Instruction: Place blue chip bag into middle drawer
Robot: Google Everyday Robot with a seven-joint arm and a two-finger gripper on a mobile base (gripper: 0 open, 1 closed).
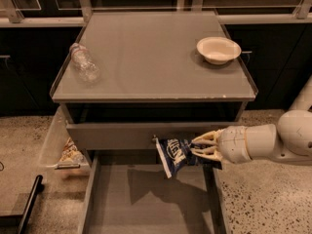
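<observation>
The blue chip bag (175, 155) hangs in the air, dark blue with white lettering, in front of a grey drawer front. My gripper (201, 146) comes in from the right on a white arm and is shut on the bag's right end. The bag sits above the back edge of the middle drawer (146, 199), which is pulled out wide toward me, with a flat grey floor and thin side walls. The bag's shadow falls on the drawer floor.
A clear plastic bottle (84, 62) lies on the cabinet top at the left. A white bowl (218, 49) stands at the back right. A clear side bin (53, 140) on the cabinet's left holds a snack packet (69, 152). A dark bar (29, 199) leans at the lower left.
</observation>
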